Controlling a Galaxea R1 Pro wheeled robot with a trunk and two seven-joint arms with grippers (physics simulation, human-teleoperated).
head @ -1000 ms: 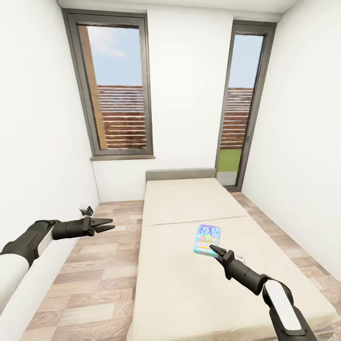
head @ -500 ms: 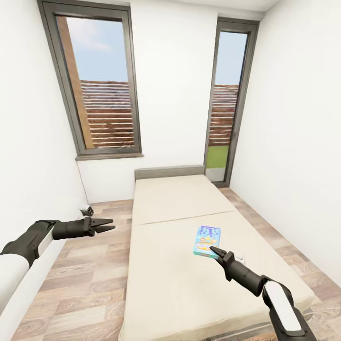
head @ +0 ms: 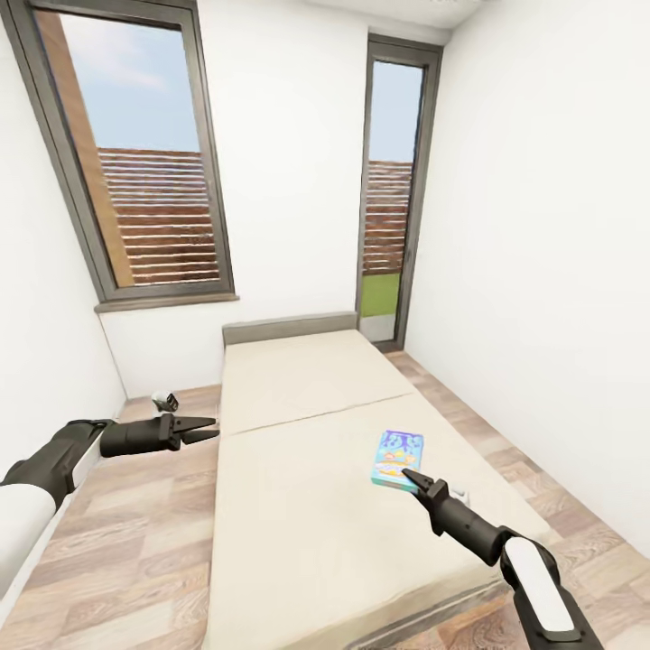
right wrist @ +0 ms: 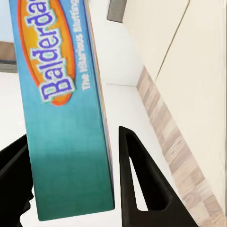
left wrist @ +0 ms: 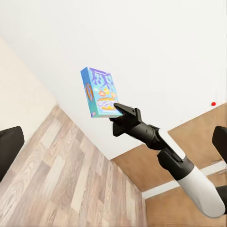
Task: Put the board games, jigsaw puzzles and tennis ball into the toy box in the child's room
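A teal and blue board game box (head: pixel 397 458) is held off the bed (head: pixel 298 533), with my right gripper (head: pixel 411 476) shut on its near edge. The right wrist view has the box (right wrist: pixel 61 118), lettered "Balderdash", clamped between the two black fingers (right wrist: pixel 142 189). From the left wrist view, the box (left wrist: pixel 100 92) hangs in the air at the tip of my right gripper (left wrist: pixel 118 108). Over the floor to the left of the bed, my left gripper (head: pixel 206 429) is open and holds nothing. The bed has a plain beige two-part mattress and a low grey headboard (head: pixel 289 327).
White walls close in on both sides. A tall window (head: pixel 135 162) and a narrow glass door (head: pixel 390 190) stand in the far wall. Strips of wood-plank floor (head: pixel 135 542) run along each side of the bed.
The whole view has swung to the right, so the windows and bed sit further left in the picture. Both arms keep their pose and the box stays in my right gripper.
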